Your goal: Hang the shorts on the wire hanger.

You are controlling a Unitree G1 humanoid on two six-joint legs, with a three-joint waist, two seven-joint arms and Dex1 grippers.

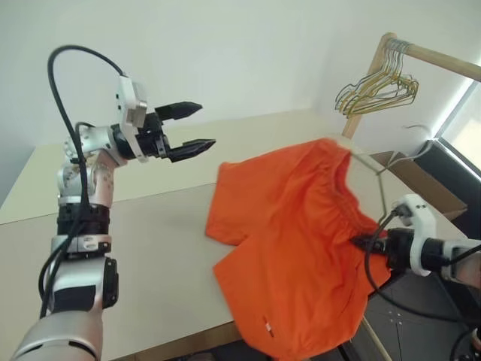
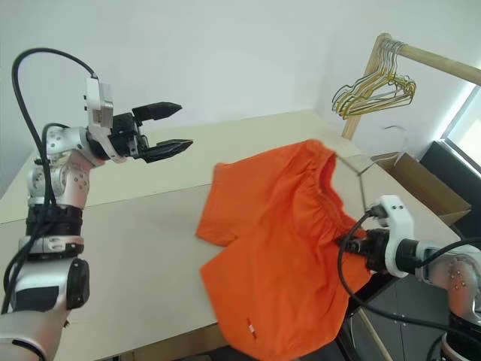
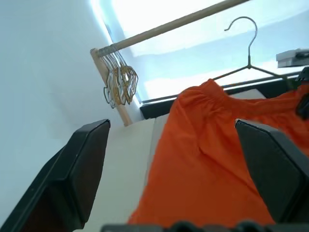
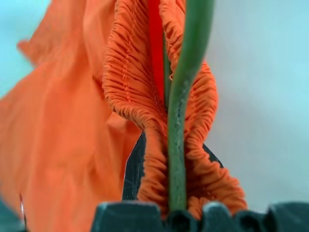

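The bright orange shorts [image 1: 289, 248] hang partly over the table's right edge, with their waistband [image 4: 145, 96] gathered around the thin wire hanger [image 3: 248, 50]. The hanger's wire [image 4: 177, 145] runs up between my right gripper's fingers together with the waistband. My right gripper [image 1: 361, 243] is shut on both at the shorts' right side. My left gripper [image 1: 204, 125] is open and empty, raised above the table to the left of the shorts and pointing toward them. In the left wrist view its fingers [image 3: 82, 169] frame the shorts [image 3: 203, 159].
A bunch of gold wire hangers [image 1: 376, 83] hangs on a wooden rail [image 1: 443, 62] at the back right. An open cardboard box [image 1: 421, 184] sits beyond the table's right edge. The beige table [image 1: 150, 248] stretches to the left of the shorts.
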